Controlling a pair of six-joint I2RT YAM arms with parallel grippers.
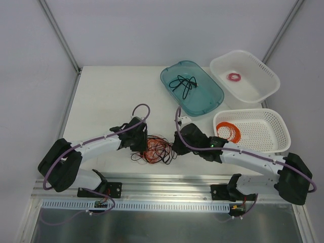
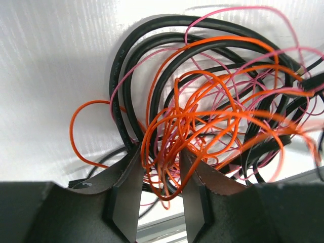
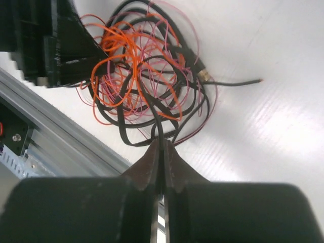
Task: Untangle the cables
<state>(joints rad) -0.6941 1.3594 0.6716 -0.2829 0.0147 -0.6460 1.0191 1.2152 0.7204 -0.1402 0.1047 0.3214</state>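
The cables [image 1: 157,150] lie in a loose tangle of thin orange and pink wires and black cords near the table's front edge, between my two grippers. My left gripper [image 1: 139,142] is at the tangle's left side. In the left wrist view it [image 2: 161,174] is open, and several orange wire loops [image 2: 202,116] pass between its fingers [image 2: 126,187]. My right gripper [image 1: 177,147] is at the tangle's right side. In the right wrist view it [image 3: 163,144] is shut on a black cord [image 3: 158,119] that runs up into the tangle [image 3: 142,66]. A plug end [image 3: 203,75] sticks out to the right.
A teal tray [image 1: 207,98] at the back holds a separate black cord [image 1: 183,83]. A white basket [image 1: 263,81] at the back right holds a small pink ring coil [image 1: 234,77]. A second white basket [image 1: 268,136] holds an orange coil [image 1: 230,131]. A metal rail [image 1: 167,185] runs along the front edge.
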